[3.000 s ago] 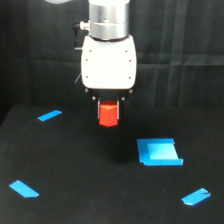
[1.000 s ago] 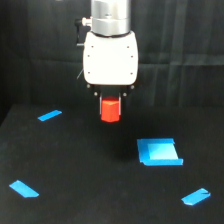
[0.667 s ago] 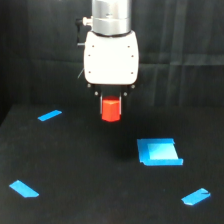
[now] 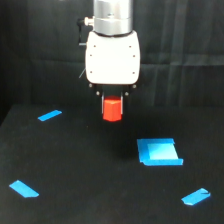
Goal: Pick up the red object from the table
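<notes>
On the wide matte black table (image 4: 75, 170), a bright blue tape strip (image 4: 49, 115) lies at the exterior view's left. At centre, the white boxy gripper (image 4: 112, 106) is closed on the small red-orange hexagonal block (image 4: 112, 109), holding it off the surface, slightly higher than a second ago. A flat blue square piece (image 4: 159, 151) lies to the right, unmoved.

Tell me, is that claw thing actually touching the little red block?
Touching. In the exterior view the red object hangs directly under the white gripper, its top tucked between the dark fingers, lifted off the table with nothing else holding it.
</notes>
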Controlling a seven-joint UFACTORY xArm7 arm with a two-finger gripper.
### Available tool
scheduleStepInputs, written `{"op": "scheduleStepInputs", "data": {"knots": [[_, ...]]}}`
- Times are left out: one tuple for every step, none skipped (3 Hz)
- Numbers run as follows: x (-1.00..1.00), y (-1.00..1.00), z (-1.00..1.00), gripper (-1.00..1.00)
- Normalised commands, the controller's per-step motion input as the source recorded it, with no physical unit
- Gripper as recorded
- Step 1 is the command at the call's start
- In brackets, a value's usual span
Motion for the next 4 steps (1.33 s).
{"op": "scheduleStepInputs", "data": {"knots": [[0.09,0.05,0.06,-1.00],[0.08,0.04,0.17,-0.94],[0.08,0.07,0.02,-1.00],[0.00,0.05,0.09,-0.99]]}}
